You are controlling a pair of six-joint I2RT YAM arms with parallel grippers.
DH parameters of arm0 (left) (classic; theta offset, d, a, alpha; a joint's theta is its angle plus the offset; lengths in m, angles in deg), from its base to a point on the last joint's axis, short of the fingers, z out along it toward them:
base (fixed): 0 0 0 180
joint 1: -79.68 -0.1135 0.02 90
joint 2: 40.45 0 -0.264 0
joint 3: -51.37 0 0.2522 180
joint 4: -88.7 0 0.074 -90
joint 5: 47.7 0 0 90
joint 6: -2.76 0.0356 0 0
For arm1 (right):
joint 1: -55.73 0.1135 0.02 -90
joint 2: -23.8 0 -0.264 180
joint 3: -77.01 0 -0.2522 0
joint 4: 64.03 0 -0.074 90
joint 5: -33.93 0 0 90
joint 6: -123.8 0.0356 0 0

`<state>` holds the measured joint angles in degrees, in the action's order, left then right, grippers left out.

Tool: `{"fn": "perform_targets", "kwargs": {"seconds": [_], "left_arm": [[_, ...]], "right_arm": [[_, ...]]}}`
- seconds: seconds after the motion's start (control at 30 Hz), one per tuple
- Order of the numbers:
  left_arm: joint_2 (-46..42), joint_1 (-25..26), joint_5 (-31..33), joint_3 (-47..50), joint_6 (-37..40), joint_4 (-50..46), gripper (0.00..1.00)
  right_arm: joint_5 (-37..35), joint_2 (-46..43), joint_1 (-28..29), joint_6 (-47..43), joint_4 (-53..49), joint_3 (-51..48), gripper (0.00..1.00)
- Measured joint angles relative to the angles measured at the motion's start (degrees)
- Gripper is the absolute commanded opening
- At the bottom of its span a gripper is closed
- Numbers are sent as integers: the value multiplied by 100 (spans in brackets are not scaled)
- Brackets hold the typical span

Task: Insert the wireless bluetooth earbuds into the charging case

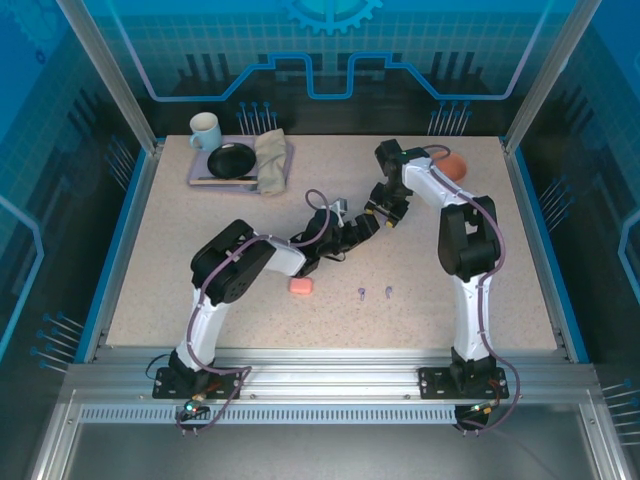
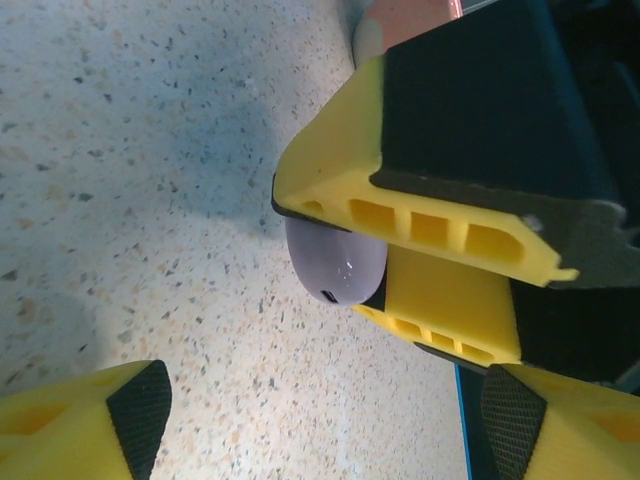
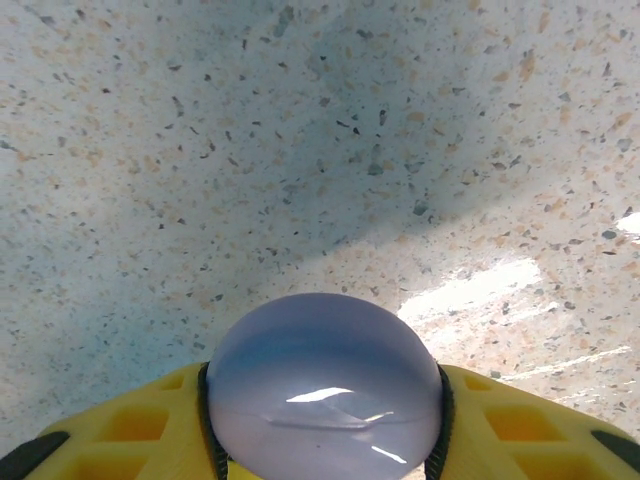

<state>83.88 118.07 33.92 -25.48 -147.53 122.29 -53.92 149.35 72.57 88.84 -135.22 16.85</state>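
Observation:
Between the yellow fingers (image 3: 520,435) of my right gripper (image 3: 325,445) sits a closed, rounded lilac charging case (image 3: 325,385), held just above the speckled table. In the left wrist view the same lilac case (image 2: 335,265) pokes out from those right fingers (image 2: 430,225). My left gripper (image 2: 330,430) stands open right beside it, with nothing between its pads. Seen from above, the left gripper (image 1: 362,230) and the right gripper (image 1: 386,212) meet mid-table. Two tiny lilac earbuds (image 1: 360,293) (image 1: 388,291) lie on the table nearer the front.
A salmon-pink case (image 1: 301,286) lies front-centre, left of the earbuds. A tray (image 1: 196,176) at the back left carries a mug (image 1: 205,129), a black plate (image 1: 232,160) and a folded cloth (image 1: 271,160). A salmon-orange rounded object (image 1: 453,165) sits behind the right arm.

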Motion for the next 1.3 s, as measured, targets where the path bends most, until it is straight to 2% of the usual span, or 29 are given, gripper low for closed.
{"fn": "perform_targets", "kwargs": {"seconds": [0.5, 0.93, 1.2, 1.3], "left_arm": [[629, 37, 293, -605, -286, 424, 69], [831, 85, 417, -708, -422, 654, 41], [955, 87, 472, -715, -431, 839, 54], [925, 83, 479, -616, -437, 975, 57]], "right_arm": [[22, -133, 79, 20, 68, -37, 38], [-111, -138, 85, 168, 481, -358, 37], [-188, -166, 72, 304, 649, -485, 40], [-160, -232, 72, 317, 616, -485, 44]]}}
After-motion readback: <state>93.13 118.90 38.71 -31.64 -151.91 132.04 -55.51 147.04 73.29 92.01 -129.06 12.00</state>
